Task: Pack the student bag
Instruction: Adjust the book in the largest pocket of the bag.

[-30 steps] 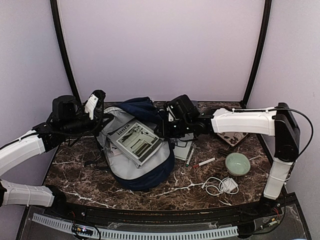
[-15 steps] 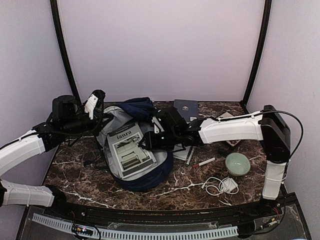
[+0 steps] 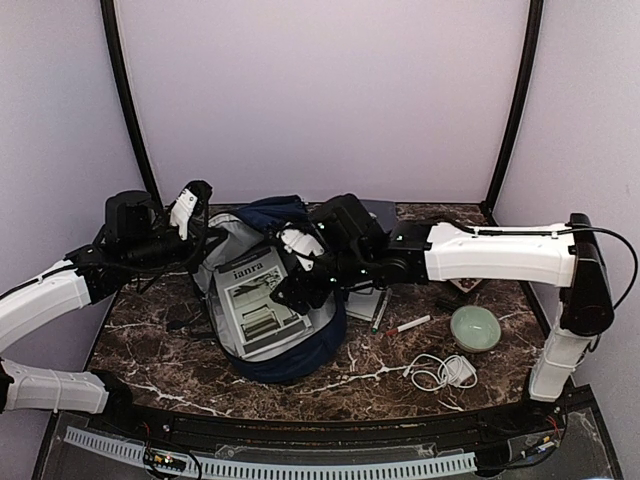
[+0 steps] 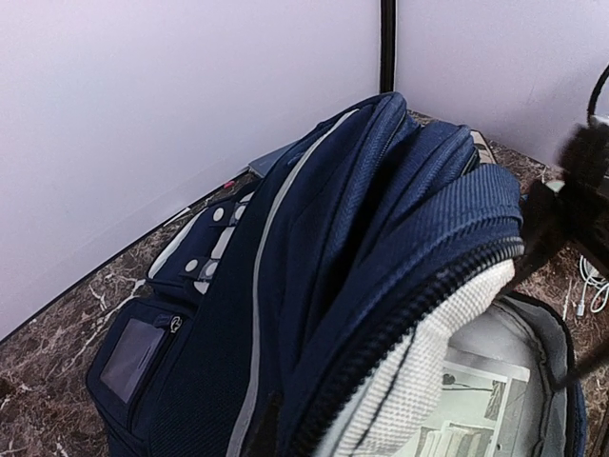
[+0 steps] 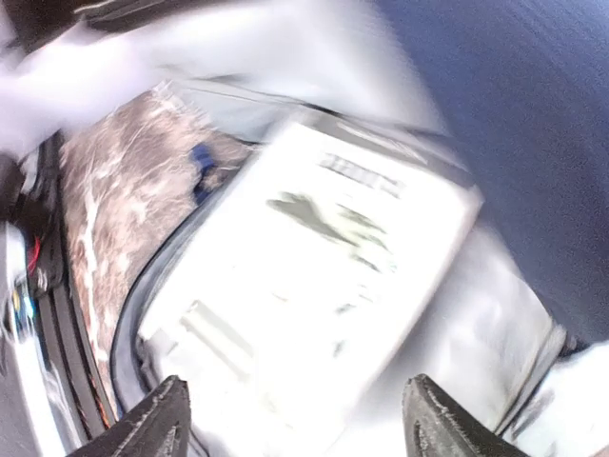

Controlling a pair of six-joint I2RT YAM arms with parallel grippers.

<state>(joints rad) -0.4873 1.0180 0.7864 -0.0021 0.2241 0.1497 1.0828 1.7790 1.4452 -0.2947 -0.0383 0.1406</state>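
- Top external view: far left, the left gripper [image 3: 186, 208] is pinched together, clamped on the rim of the bag [image 3: 290, 352] just to its right.
- Left wrist view: the bag fills the frame ahead of that hand. Its navy flap is raised, and the grey lining and a magazine [image 4: 466, 409] show inside the mouth.
- The bag lies open on the table [image 3: 140, 345], between the two hands.
- The right gripper [image 3: 300, 270] hangs over the bag's mouth, the magazine flat inside just beneath it.
- Right wrist view, blurred: fingers [image 5: 162, 424] apart, nothing between them, magazine below.
- Right of that hand, by its forearm: marker [image 3: 408, 325], bowl [image 3: 474, 327] and white cable [image 3: 440, 372], all on the table outside the bag.
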